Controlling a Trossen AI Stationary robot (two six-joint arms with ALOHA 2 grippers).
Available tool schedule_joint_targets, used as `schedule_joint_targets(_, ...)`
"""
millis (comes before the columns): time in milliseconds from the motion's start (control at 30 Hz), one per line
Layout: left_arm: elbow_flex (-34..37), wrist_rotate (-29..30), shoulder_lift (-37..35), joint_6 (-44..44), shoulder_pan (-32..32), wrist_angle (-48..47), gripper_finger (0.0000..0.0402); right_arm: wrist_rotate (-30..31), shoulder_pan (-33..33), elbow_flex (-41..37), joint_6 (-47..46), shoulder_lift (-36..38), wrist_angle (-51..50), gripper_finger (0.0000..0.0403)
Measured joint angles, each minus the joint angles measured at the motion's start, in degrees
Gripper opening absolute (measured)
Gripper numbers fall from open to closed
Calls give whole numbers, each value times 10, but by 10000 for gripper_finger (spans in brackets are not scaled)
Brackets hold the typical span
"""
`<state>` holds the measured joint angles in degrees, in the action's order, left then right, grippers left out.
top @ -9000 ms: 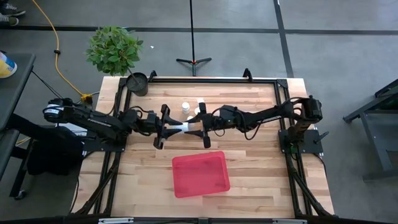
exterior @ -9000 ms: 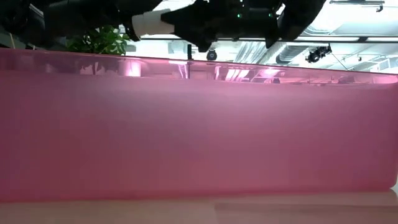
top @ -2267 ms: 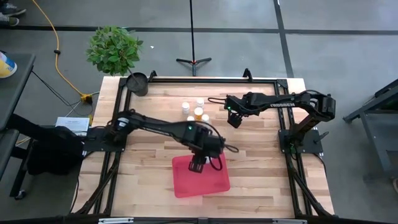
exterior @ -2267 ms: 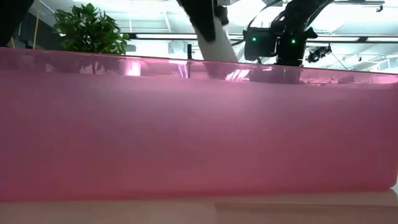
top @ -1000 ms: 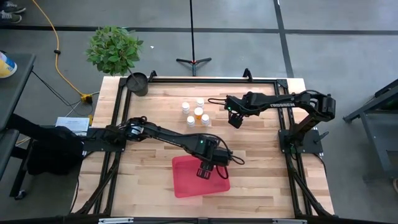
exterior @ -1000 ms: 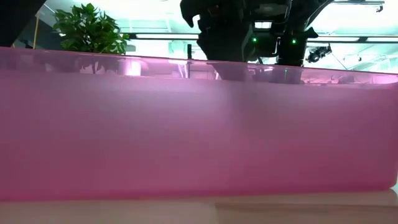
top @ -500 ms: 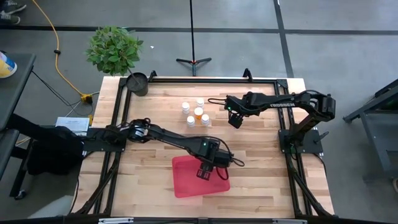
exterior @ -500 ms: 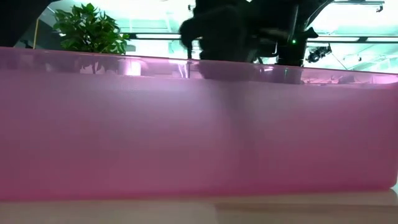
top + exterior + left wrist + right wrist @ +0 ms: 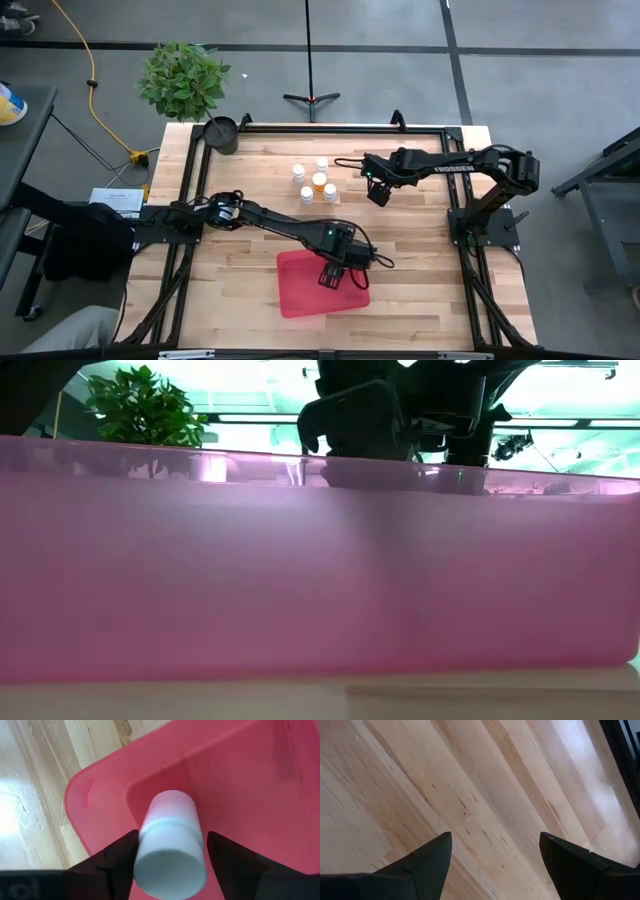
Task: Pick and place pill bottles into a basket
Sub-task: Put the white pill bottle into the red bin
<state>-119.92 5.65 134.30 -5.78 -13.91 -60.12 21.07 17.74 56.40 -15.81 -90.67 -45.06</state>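
Note:
The red basket (image 9: 300, 290) sits near the table's front middle, and its wall (image 9: 320, 560) fills the low view. My left gripper (image 9: 333, 272) hangs over the basket's right part. A pale pill bottle (image 9: 170, 845) with a white cap lies between its parted fingers, above the basket's inner corner (image 9: 240, 780). Several more pill bottles (image 9: 318, 181) stand upright on the wood at the far middle. Just right of them, my right gripper (image 9: 378, 193) stands open, with only bare wood between its fingers (image 9: 492, 850). My left gripper's fingers point down into the basket and stand on either side of the bottle's cap end (image 9: 170, 870). I cannot tell whether they touch the bottle. The bottle points its cap back toward the wrist.
A small black pot (image 9: 222, 132) stands at the far left corner, with a green plant (image 9: 183, 78) growing out of it. Black frame rails (image 9: 330, 128) run along the table's far and side edges. Bare wood lies left and right of the basket.

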Motion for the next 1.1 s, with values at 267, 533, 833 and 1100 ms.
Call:
schedule_joint_targets(267,-5,0,0,2,0,-5,303,-2,0,0,-2,0,-1,291)
schedule_joint_targets(533,-79,43,0,2,0,-72,298,-4,0,0,-2,0,-3,291)
schedule_joint_targets(833,-137,144,-48,3,4,-169,298,-21,-1,0,-4,0,-13,291)
schedule_joint_targets(1100,-137,165,-141,55,17,-206,298,-27,-2,0,-8,0,-21,291)
